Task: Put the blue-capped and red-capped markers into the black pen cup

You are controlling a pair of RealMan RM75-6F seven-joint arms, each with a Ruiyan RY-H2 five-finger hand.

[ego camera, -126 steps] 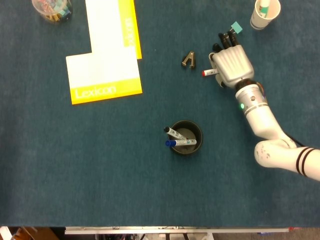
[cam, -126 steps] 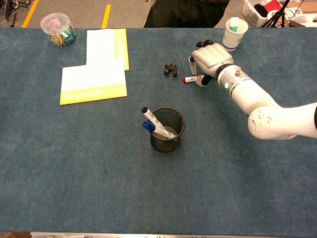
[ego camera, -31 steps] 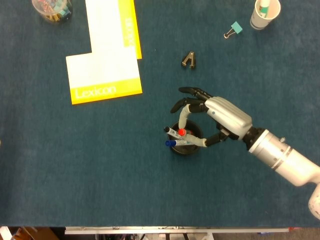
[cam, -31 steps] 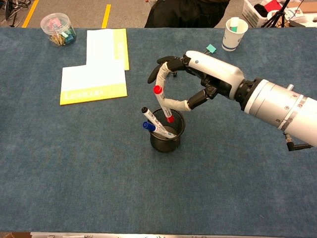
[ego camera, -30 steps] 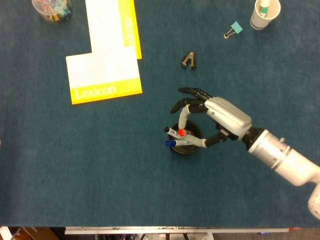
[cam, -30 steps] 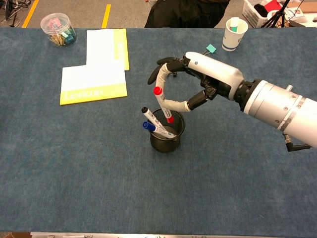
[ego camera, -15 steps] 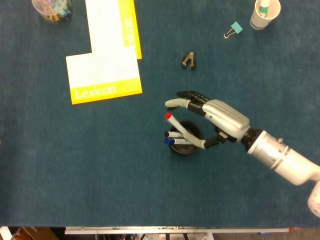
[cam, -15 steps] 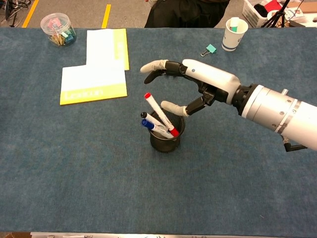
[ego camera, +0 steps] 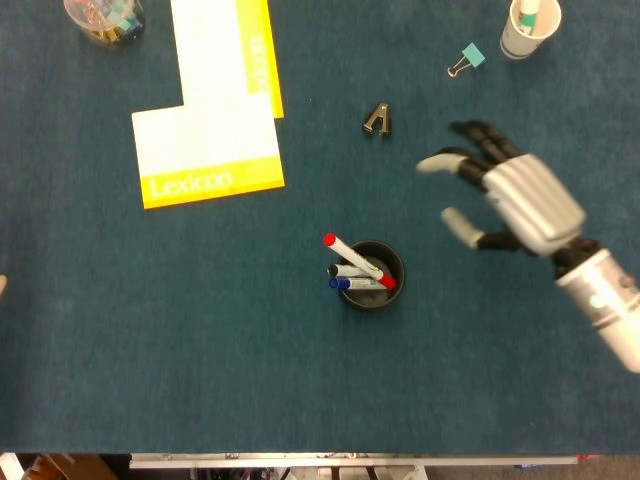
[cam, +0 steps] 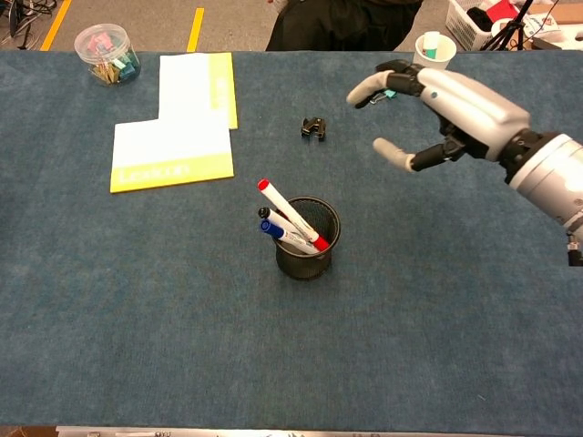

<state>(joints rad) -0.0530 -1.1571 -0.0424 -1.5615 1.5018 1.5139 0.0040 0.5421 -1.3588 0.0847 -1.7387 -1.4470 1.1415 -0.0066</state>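
Note:
The black mesh pen cup point(ego camera: 373, 276) point(cam: 309, 240) stands mid-table. Inside it lean the red-capped marker point(ego camera: 352, 259) point(cam: 287, 212), the blue-capped marker point(ego camera: 358, 284) point(cam: 284, 235) and a black-capped one point(ego camera: 350, 271). Their caps point left over the rim. My right hand point(ego camera: 505, 199) point(cam: 435, 103) hovers to the right of and beyond the cup. Its fingers are spread and it holds nothing. Only a fingertip of my left hand appears, at the left edge of the head view.
A yellow-and-white Lexicon booklet point(ego camera: 208, 110) point(cam: 175, 127) lies at the back left. A jar of clips point(ego camera: 103, 18) point(cam: 107, 53) sits in the far left corner. A black binder clip point(ego camera: 377, 121) point(cam: 313, 128), a teal clip point(ego camera: 467, 59) and a paper cup point(ego camera: 529, 28) point(cam: 432, 62) lie at the back right.
My right hand let go of the red-capped marker, which now rests in the cup. The hand then rose and drew back to the right, away from the cup.

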